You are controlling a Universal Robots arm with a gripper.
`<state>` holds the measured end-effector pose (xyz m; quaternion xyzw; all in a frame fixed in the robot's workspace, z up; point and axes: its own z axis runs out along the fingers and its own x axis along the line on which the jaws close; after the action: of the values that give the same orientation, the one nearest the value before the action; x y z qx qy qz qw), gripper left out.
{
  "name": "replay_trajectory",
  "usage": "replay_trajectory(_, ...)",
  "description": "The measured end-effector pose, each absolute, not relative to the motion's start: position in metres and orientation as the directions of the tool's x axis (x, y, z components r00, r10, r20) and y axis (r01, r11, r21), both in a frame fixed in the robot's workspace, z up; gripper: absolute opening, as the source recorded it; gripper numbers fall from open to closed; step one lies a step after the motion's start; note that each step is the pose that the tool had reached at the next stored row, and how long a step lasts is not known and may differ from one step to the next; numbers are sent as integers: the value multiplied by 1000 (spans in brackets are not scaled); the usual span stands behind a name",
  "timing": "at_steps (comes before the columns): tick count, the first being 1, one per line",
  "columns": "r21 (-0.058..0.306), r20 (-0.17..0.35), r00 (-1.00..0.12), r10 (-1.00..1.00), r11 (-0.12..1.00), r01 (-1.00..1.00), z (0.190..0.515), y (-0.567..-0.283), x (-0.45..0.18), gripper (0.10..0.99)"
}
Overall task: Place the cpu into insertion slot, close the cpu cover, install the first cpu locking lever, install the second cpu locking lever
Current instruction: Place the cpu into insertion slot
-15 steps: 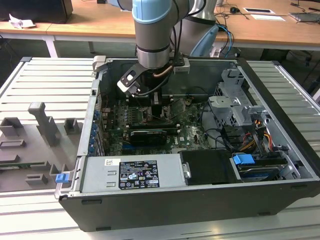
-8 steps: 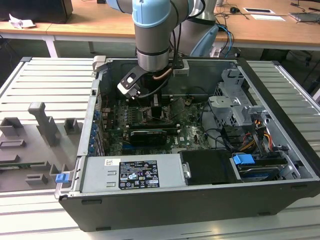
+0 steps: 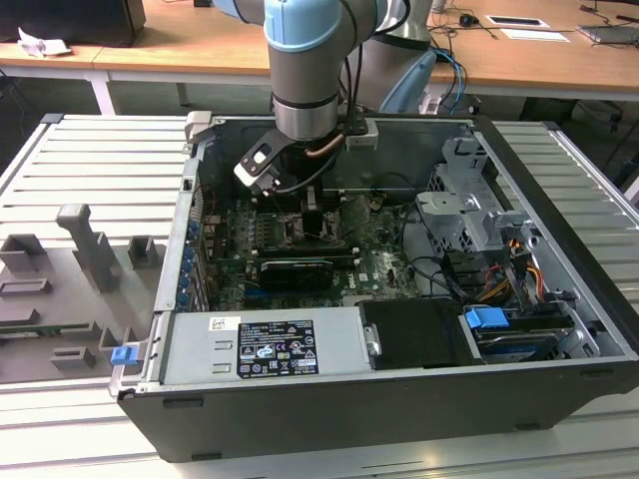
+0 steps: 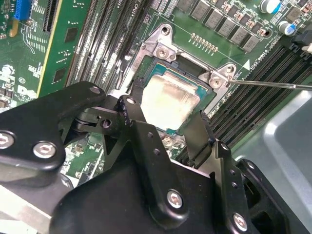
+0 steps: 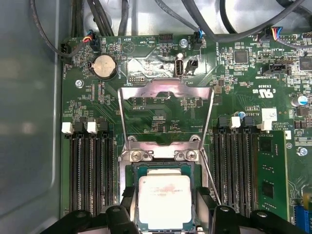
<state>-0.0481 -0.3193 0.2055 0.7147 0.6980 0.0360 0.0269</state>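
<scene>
The cpu point(image 5: 164, 202) point(image 4: 169, 100), a flat square chip with a pale metal top, lies level in the insertion slot point(image 5: 161, 155) point(image 4: 165, 46), a black socket in a silvery frame. My gripper point(image 5: 165, 217) point(image 4: 163, 117) point(image 3: 312, 222) reaches down into the computer case, its two black fingers point(image 4: 127, 105) open on either side of the chip. The cpu cover point(image 5: 165, 95) stands swung up and open behind the socket. A thin wire locking lever point(image 4: 273, 86) point(image 5: 208, 178) sticks out free beside the socket.
Long black memory slots point(image 5: 90, 170) run along both sides of the socket. A coin battery point(image 5: 103, 66) and cables sit beyond the cover. The open case point(image 3: 399, 399) holds a drive cage point(image 3: 464, 200) and power supply point(image 3: 270, 347). Grey fixtures point(image 3: 85, 244) stand at the exterior view's left.
</scene>
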Motion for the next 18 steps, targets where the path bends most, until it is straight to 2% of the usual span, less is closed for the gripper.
replay_trajectory(3,89,14,23,1000,-24,996,209,-319,-48,588)
replay_trajectory(5,89,14,23,1000,-24,996,211,-319,-48,455)
replay_trajectory(6,89,14,23,1000,-24,996,212,-319,-48,337)
replay_trajectory(8,89,14,23,1000,-24,996,212,-319,-48,216)
replay_trajectory(9,89,14,23,1000,-24,996,212,-319,-48,216)
replay_trajectory(10,89,14,23,1000,-24,996,213,-319,-48,106)
replay_trajectory(18,89,14,23,1000,-24,996,214,-319,-48,106)
